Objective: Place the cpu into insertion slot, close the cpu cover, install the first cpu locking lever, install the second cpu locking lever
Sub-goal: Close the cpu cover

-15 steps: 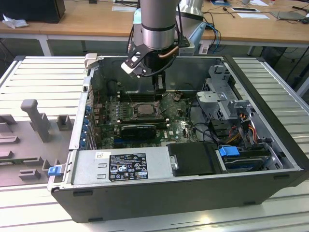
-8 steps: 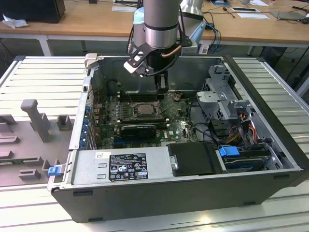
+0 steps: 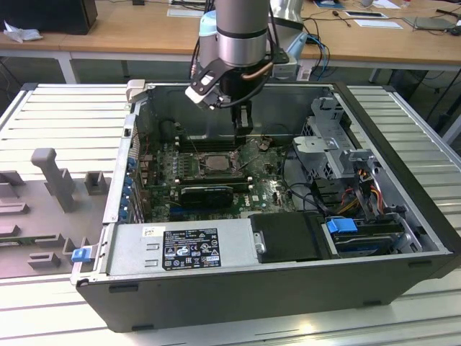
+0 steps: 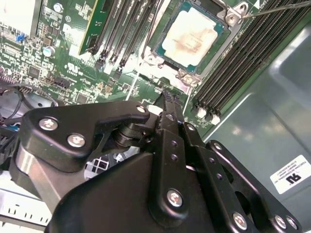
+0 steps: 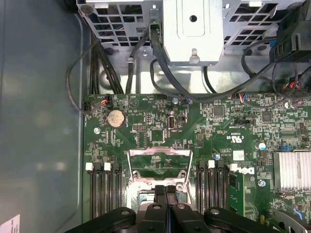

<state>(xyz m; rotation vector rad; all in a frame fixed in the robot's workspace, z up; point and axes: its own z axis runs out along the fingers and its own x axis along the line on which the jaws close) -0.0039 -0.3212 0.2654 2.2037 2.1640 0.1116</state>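
The cpu (image 4: 192,36) lies flat in the insertion slot (image 4: 233,17) of the green motherboard, its pale top stained brownish. In the exterior view the slot (image 3: 215,163) sits mid-board inside the open computer case. The cpu cover (image 5: 159,154), a silvery frame with a square window, stands raised on its hinge beside the slot. My gripper (image 3: 243,131) hangs straight down right at that raised cover, on the exterior view's right of the slot. Its black fingers (image 5: 165,190) are pressed together with nothing between them, tips (image 4: 167,95) just short of the slot. A thin locking lever (image 4: 277,8) juts out past the slot's corner.
Black memory slots (image 5: 104,191) flank the slot on both sides. A black graphics card (image 3: 207,193) lies nearer the case front, by the power supply (image 3: 187,249). A metal drive cage (image 3: 333,137) and cables (image 5: 160,68) fill the exterior view's right. A finned heatsink (image 5: 291,170) is nearby.
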